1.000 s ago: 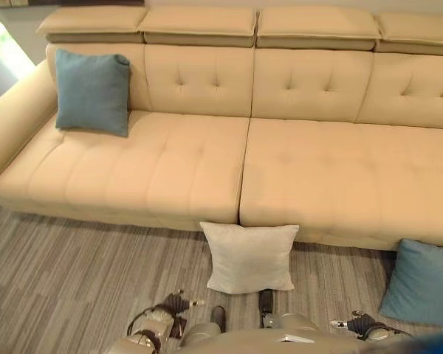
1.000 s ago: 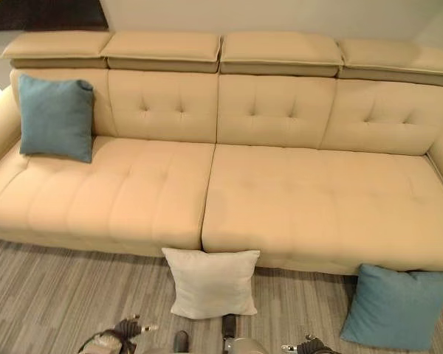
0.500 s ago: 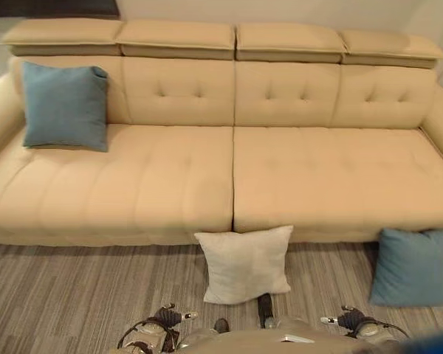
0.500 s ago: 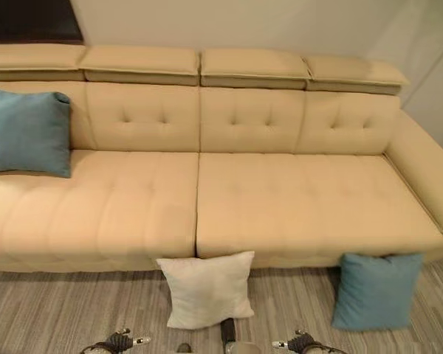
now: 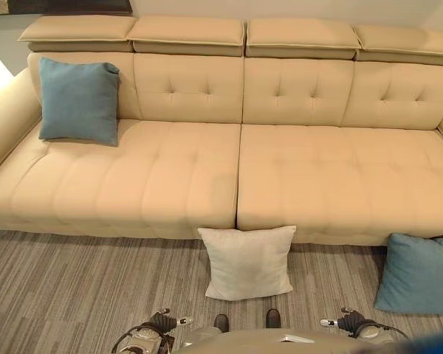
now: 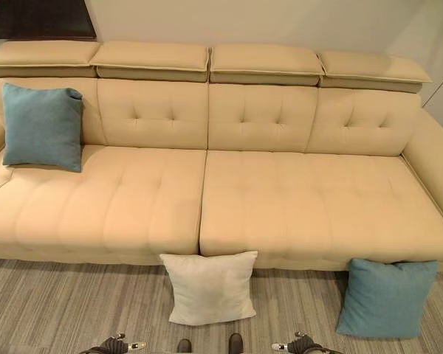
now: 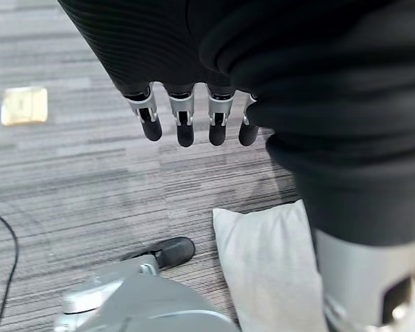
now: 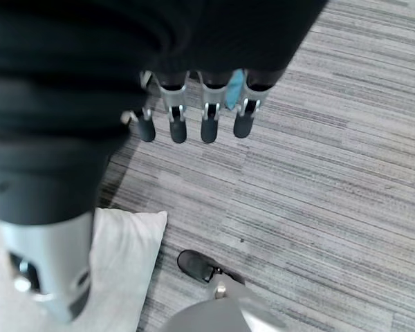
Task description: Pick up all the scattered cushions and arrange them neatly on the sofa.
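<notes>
White square fabric cushion on grey striped carpet, leaning against long beige tufted sofa. Teal cushion likewise, far right. Another teal cushion on seat. Left hand, right hand relaxed, empty.

No text, label, number or sign can be read. A small pale patch is seen on the floor, possibly paper, with nothing legible.

Long beige sofa with wide bare seat across middle and right, blue cushion taking far-left corner, white cushion propped against sofa front at centre, second blue cushion at right, grey floor open between them
</notes>
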{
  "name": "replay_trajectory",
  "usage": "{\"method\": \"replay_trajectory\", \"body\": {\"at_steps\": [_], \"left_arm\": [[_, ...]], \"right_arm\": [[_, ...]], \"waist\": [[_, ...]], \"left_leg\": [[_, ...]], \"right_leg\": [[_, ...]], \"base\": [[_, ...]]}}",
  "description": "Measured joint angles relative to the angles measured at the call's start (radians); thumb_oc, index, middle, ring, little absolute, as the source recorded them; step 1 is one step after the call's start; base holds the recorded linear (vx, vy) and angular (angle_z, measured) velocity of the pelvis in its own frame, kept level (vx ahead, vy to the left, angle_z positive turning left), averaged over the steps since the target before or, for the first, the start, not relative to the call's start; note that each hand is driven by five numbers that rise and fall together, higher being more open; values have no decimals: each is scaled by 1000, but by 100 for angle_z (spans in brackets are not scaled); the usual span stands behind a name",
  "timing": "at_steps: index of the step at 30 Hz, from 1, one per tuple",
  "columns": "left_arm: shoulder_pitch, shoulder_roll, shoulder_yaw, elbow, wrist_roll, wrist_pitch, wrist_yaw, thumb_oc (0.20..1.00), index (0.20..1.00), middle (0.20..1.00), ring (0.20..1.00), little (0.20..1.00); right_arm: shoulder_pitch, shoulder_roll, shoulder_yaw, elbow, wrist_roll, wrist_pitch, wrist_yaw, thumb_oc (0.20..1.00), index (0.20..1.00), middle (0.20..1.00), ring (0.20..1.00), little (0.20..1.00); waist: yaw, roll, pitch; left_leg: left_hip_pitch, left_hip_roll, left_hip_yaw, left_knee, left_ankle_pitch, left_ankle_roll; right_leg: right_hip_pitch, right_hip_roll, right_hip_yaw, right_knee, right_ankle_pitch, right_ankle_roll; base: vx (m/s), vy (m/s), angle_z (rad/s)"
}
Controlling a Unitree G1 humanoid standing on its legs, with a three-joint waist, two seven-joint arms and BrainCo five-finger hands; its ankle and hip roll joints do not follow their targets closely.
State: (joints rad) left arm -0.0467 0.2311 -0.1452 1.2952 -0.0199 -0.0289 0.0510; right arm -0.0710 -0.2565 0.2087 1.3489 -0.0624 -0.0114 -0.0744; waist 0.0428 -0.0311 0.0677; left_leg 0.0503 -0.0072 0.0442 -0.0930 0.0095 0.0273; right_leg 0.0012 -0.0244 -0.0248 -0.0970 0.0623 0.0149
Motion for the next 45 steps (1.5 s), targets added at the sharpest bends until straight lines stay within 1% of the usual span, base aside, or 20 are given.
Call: {"method": "replay_trajectory", "body": {"at_steps": [5,9,10,11,12,14,16,18,19,20,21,22,23,26,29,31,34,38,41,45], "left_arm": [[-14,2,81,-95,-21,-2,1,1000,1000,1000,1000,1000],[-50,0,118,-176,-60,-8,2,1000,1000,1000,1000,1000],[-59,-2,135,-243,-88,-11,3,1000,1000,1000,1000,1000],[-70,0,141,-287,-92,-19,3,1000,1000,1000,1000,1000],[-95,1,151,-306,-102,-33,3,1000,1000,1000,1000,1000],[-153,2,168,-325,-128,-31,12,1000,1000,1000,1000,1000],[-161,2,172,-329,-134,-30,23,1000,1000,1000,1000,1000],[-157,11,187,-401,-151,-38,38,1000,1000,1000,1000,1000],[-184,24,196,-439,-163,-42,46,1000,1000,1000,1000,1000],[-214,30,201,-454,-165,-43,54,1000,1000,1000,1000,1000],[-232,29,207,-499,-167,-42,68,1000,1000,1000,1000,1000],[-232,43,208,-565,-167,-45,76,1000,1000,1000,1000,1000],[-263,58,206,-564,-167,-63,83,1000,1000,1000,1000,1000],[-382,94,206,-559,-192,-64,110,1000,1000,1000,1000,1000],[-456,110,184,-573,-229,-69,109,1000,1000,1000,1000,1000],[-497,115,185,-591,-249,-67,108,1000,1000,1000,1000,1000],[-516,138,183,-595,-284,-64,109,1000,1000,1000,1000,1000],[-614,203,159,-595,-286,-62,112,1000,1000,1000,1000,1000],[-689,223,148,-595,-288,-63,129,1000,1000,1000,1000,1000],[-828,257,90,-593,-319,-65,149,1000,1000,1000,1000,1000]], "right_arm": [[-2,-11,-34,-68,7,-7,-7,1000,1000,1000,1000,1000],[-45,-67,-62,-158,32,-17,-20,1000,1000,1000,1000,1000],[-48,-80,-82,-209,46,-23,-26,1000,1000,1000,1000,1000],[-60,-89,-99,-245,52,-32,-31,1000,1000,1000,1000,1000],[-89,-100,-124,-276,58,-41,-39,1000,1000,1000,1000,1000],[-138,-107,-166,-317,77,-42,-54,1000,1000,1000,1000,1000],[-151,-106,-166,-327,81,-40,-60,1000,1000,1000,1000,1000],[-151,-111,-185,-402,90,-50,-78,1000,1000,1000,1000,1000],[-181,-115,-211,-433,94,-52,-96,1000,1000,1000,1000,1000],[-211,-115,-218,-444,101,-52,-102,1000,1000,1000,1000,1000],[-233,-109,-215,-484,116,-51,-111,1000,1000,1000,1000,1000],[-246,-115,-221,-518,119,-55,-125,1000,1000,1000,1000,1000],[-266,-121,-225,-530,120,-60,-136,1000,1000,1000,1000,1000],[-356,-118,-231,-558,130,-62,-165,1000,1000,1000,1000,1000],[-432,-141,-189,-594,139,-74,-185,1000,1000,1000,1000,1000],[-496,-153,-187,-613,160,-81,-187,1000,1000,1000,1000,1000],[-534,-157,-159,-617,178,-83,-193,1000,1000,1000,1000,1000],[-632,-205,-126,-617,198,-83,-206,1000,1000,1000,1000,1000],[-693,-210,-112,-617,199,-84,-218,1000,1000,1000,1000,1000],[-819,-254,-26,-590,215,-88,-253,1000,1000,1000,1000,1000]], "waist": [[-5,-1,-3],[-12,8,47],[-20,4,75],[-21,4,103],[-22,11,143],[-28,11,221],[-23,6,257],[-28,3,271],[-30,-2,313],[-30,-4,356],[-34,-4,377],[-38,-5,379],[-42,-4,380],[-56,-5,413],[-71,3,415],[-76,11,449],[-77,12,453],[-78,20,474],[-78,20,476],[-82,21,477]], "left_leg": [[-73,2,-20,7,20,-9],[-164,-2,-26,53,40,-7],[-240,-3,-30,130,26,-22],[-286,-4,-33,176,15,-30],[-339,-8,-38,220,-2,-23],[-409,-10,-55,268,-9,-30],[-424,-6,-54,276,-8,-33],[-529,-8,-55,363,-34,-30],[-609,-8,-58,414,-40,-29],[-632,-8,-60,431,-36,-30],[-676,-2,-61,473,-48,-29],[-741,1,-65,529,-67,-29],[-791,1,-68,553,-68,-29],[-920,-1,-79,653,-80,-23],[-1082,-5,-78,820,-139,-11],[-1220,-1,-72,968,-189,-1],[-1305,-4,-69,1021,-195,2],[-1440,-12,-68,1073,-191,7],[-1484,-12,-66,1072,-187,12],[-1546,-16,-62,1065,-178,17]], "right_leg": [[-67,0,-22,8,8,-6],[-146,-2,-32,47,23,-8],[-213,-13,-40,109,8,-1],[-256,-15,-43,152,-6,-10],[-309,-13,-45,199,-16,-13],[-385,-19,-47,271,-39,-14],[-409,-19,-48,300,-45,-17],[-513,-29,-61,387,-79,-28],[-589,-31,-61,435,-85,-30],[-612,-32,-61,451,-83,-29],[-649,-32,-69,485,-93,-30],[-708,-33,-74,526,-105,-32],[-752,-32,-75,543,-105,-32],[-872,-33,-74,627,-110,-32],[-1026,-42,-71,778,-160,-36],[-1154,-47,-67,906,-195,-45],[-1240,-48,-57,953,-196,-39],[-1374,-48,-43,998,-184,-28],[-1419,-48,-41,992,-174,-22],[-1480,-48,-37,978,-163,-13]], "base": [[-71,-38,12],[-209,-22,9],[-177,-27,9],[-147,-31,12],[-95,-25,9],[-92,-29,15],[-150,-49,6],[-74,-31,10],[-107,-33,15],[-74,-40,11],[-107,-42,3],[-38,-24,1],[-88,3,5],[-91,22,2],[-58,43,-5],[-42,39,-9],[-40,38,-7],[-26,20,-4],[-43,20,-5],[-22,22,-3]]}}
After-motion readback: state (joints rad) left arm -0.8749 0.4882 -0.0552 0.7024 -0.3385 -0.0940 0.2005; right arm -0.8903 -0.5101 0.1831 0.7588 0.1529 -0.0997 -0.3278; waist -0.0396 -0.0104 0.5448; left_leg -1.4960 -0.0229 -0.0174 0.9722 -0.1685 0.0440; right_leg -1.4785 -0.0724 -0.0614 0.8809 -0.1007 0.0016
